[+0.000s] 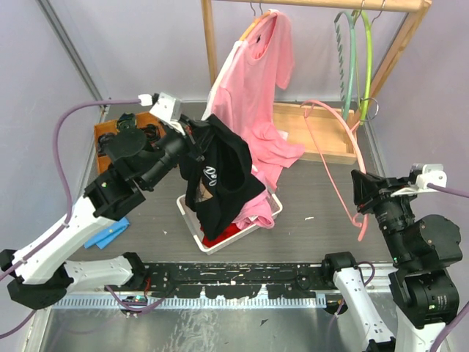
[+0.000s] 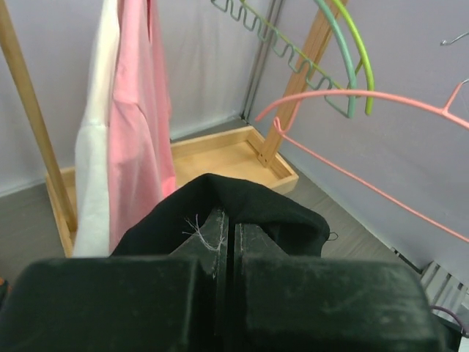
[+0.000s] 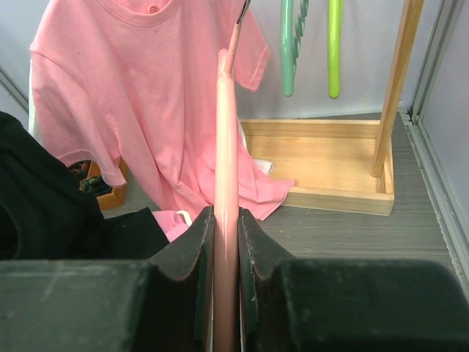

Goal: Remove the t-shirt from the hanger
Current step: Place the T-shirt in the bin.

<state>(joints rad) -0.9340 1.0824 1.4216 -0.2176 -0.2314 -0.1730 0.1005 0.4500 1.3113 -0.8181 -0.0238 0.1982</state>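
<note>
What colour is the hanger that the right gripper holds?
Pink. The hanger shows best in the right wrist view.

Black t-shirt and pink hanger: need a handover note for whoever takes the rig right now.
Left tool: shut on the black t-shirt, which hangs from it over the white basket.
Right tool: shut on the pink hanger, which is bare and apart from the shirt.
Done: the black t-shirt is off the hanger.
Left: probably lower and release the shirt into the basket, then put the hanger down.
Note: a pink t-shirt hangs on the wooden rack, not held by either tool.
</note>
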